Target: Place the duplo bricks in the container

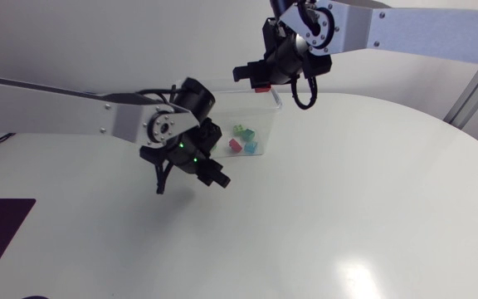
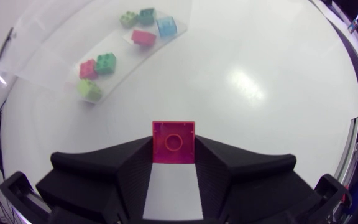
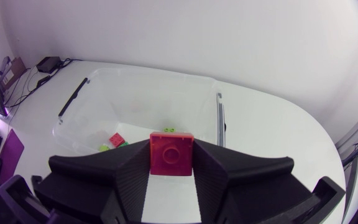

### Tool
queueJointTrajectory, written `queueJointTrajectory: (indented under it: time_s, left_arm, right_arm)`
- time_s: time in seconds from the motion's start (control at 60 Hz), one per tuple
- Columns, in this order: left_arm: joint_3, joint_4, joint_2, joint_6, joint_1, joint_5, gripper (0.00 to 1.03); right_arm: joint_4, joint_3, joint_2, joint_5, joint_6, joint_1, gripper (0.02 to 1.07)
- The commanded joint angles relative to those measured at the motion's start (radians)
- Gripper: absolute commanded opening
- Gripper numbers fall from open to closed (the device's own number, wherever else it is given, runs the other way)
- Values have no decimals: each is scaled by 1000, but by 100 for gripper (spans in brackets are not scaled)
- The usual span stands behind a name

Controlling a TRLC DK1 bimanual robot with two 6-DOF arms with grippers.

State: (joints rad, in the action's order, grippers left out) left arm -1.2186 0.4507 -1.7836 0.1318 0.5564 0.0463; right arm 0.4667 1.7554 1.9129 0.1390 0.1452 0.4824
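Currently I've both loaded — L gripper [image 2: 173, 155], mid-left of head frame, clamps a pink brick [image 2: 173, 138]; R gripper [image 3: 171, 164], top centre by clear container [image 1: 275, 105], clamps a red brick [image 3: 171, 149].

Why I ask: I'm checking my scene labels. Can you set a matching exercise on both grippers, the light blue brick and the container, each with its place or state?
Things:
1 left gripper
2 right gripper
3 light blue brick
4 container

Places or states:
a transparent, standing on the table
b holds a red brick above the container's far rim
c lying inside the container
d holds a pinkish-red brick over bare table, container ahead of it

Pairs: 1-d, 2-b, 3-c, 4-a
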Motion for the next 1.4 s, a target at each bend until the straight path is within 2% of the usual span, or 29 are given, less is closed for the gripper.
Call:
queueJointTrajectory:
  time_s: [0.0,0.2,0.267,0.317,0.4,0.433,0.55,0.7,0.833,0.967,0.983,1.017,1.083,1.133,1.217,1.383]
  left_arm:
    - [37,19,95,11,-19,4,20]
    - [30,28,207,11,-56,13,21]
    - [16,28,233,9,-69,17,21]
    - [2,26,250,11,-76,20,21]
    - [-30,16,271,11,-99,23,21]
    - [-44,6,279,11,-107,23,21]
    - [-101,-44,280,2,-141,23,22]
    - [-165,-118,239,-11,-165,23,22]
    - [-259,-130,124,-21,-174,23,24]
    - [-357,-207,-27,-35,-179,29,25]
    - [-366,-210,-40,-38,-181,29,26]
    - [-403,-210,-82,-46,-185,29,37]
    - [-472,-205,-165,-57,-194,29,85]
    - [-499,-193,-194,-55,-194,32,99]
    - [-510,-152,-183,-50,-188,33,99]
    - [-446,-116,-33,-46,-181,59,99]
  right_arm:
    - [-7,52,49,8,-16,-7,28]
    - [0,121,132,8,-21,-15,29]
    - [12,170,176,8,-24,-21,36]
    - [41,223,218,10,-24,-24,52]
    - [92,300,275,13,-22,-30,97]
    - [102,316,282,14,-21,-33,102]
    - [113,299,242,22,-19,-34,102]
    - [110,185,103,28,-35,-34,102]
    - [110,23,-57,27,-55,-36,102]
    - [101,-198,-255,24,-73,-30,102]
    - [101,-212,-265,24,-75,-30,102]
    - [101,-257,-302,20,-79,-27,102]
    - [101,-343,-374,17,-95,-21,102]
    - [101,-396,-423,17,-99,-16,102]
    - [109,-459,-491,16,-105,-10,102]
    - [112,-534,-592,16,-122,-13,102]
